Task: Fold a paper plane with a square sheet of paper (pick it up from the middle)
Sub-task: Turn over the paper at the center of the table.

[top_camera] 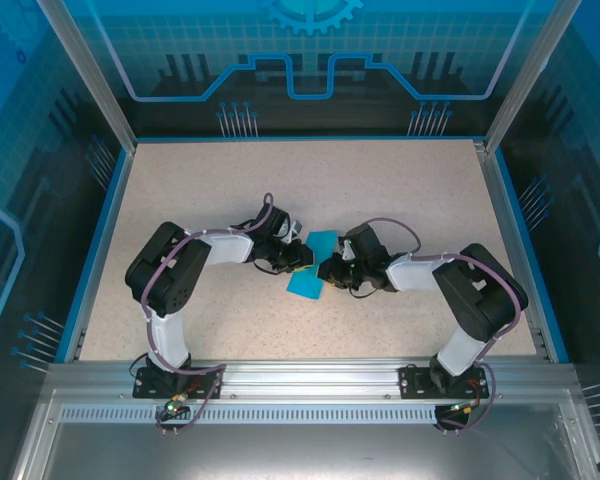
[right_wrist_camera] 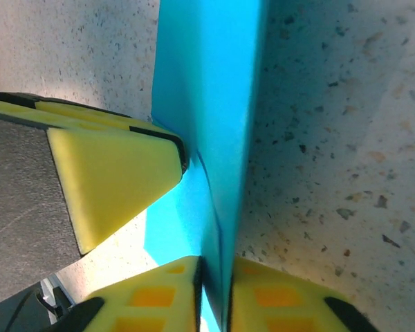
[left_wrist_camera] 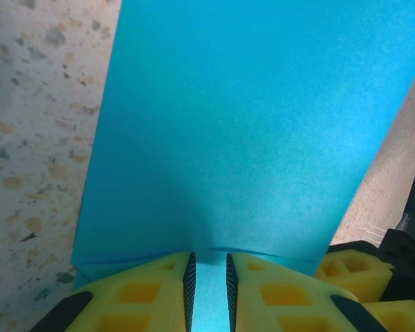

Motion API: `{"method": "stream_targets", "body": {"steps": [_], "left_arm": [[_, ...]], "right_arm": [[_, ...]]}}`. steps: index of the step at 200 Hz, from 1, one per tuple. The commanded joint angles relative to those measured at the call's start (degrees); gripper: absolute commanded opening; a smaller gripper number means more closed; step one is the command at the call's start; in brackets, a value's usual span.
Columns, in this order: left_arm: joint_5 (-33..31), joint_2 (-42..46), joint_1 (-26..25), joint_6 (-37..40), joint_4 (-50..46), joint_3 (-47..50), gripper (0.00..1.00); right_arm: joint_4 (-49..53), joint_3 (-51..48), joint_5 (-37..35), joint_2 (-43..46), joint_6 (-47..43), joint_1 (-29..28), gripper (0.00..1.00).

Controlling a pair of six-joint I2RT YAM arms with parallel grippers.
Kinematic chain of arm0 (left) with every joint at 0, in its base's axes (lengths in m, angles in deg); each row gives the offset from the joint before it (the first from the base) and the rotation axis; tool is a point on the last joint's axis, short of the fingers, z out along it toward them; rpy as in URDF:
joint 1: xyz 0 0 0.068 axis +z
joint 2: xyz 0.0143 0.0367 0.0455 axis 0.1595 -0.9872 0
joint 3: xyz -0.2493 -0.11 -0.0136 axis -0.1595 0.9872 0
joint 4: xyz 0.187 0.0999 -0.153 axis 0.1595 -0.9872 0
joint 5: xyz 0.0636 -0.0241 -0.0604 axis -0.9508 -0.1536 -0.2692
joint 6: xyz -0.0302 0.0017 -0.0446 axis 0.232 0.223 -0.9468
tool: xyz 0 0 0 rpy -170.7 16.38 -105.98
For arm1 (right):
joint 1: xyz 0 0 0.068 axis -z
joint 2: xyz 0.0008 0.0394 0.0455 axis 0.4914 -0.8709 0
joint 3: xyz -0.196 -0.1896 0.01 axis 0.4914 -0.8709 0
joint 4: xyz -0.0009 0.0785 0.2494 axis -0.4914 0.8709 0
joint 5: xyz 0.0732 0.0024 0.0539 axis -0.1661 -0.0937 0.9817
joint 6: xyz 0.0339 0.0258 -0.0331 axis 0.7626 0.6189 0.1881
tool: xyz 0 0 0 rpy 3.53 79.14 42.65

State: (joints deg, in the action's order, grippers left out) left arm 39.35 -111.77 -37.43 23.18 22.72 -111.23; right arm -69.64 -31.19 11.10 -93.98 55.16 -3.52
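The teal-blue square sheet of paper point(top_camera: 310, 264) is between both grippers at the middle of the table. In the left wrist view the sheet point(left_wrist_camera: 242, 124) spreads wide ahead, and a strip of it runs down between the yellow fingers of my left gripper point(left_wrist_camera: 209, 294), which is part open at its near edge. The right wrist view shows the sheet point(right_wrist_camera: 207, 90) nearly edge-on, doubled along a crease, with my right gripper point(right_wrist_camera: 214, 301) closing on it. A yellow finger of the left gripper point(right_wrist_camera: 111, 180) presses the sheet from the left. From above, the left gripper point(top_camera: 298, 255) and right gripper point(top_camera: 330, 270) face each other across the paper.
The speckled beige table point(top_camera: 230, 190) lies beneath, bounded by a blue rim and transparent blue walls point(top_camera: 310, 60). Both arms bend inward from their bases at the near metal rail point(top_camera: 300, 375). A finger of the right gripper point(left_wrist_camera: 356, 273) sits close beside my left fingers.
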Motion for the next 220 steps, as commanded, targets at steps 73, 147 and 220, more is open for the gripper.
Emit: {"method": "stream_targets", "body": {"steps": [73, 147, 220], "left_arm": [[-4.58, 14.85, 0.40, 0.23, 1.40, 4.55, 0.32], [-13.36, 28.13, 1.09, 0.92, 0.24, 11.32, 0.41], [-19.36, 38.07, 2.76, 0.90, 1.54, 17.67, 0.51]], "right_arm": [[7.03, 0.39, -1.33, 5.85, -4.97, 0.52, 0.07], [20.16, 4.37, -6.32, 11.92, -9.97, 0.52, 0.07], [40.91, 12.24, -17.99, 21.13, -16.71, 0.27, 0.09]]}}
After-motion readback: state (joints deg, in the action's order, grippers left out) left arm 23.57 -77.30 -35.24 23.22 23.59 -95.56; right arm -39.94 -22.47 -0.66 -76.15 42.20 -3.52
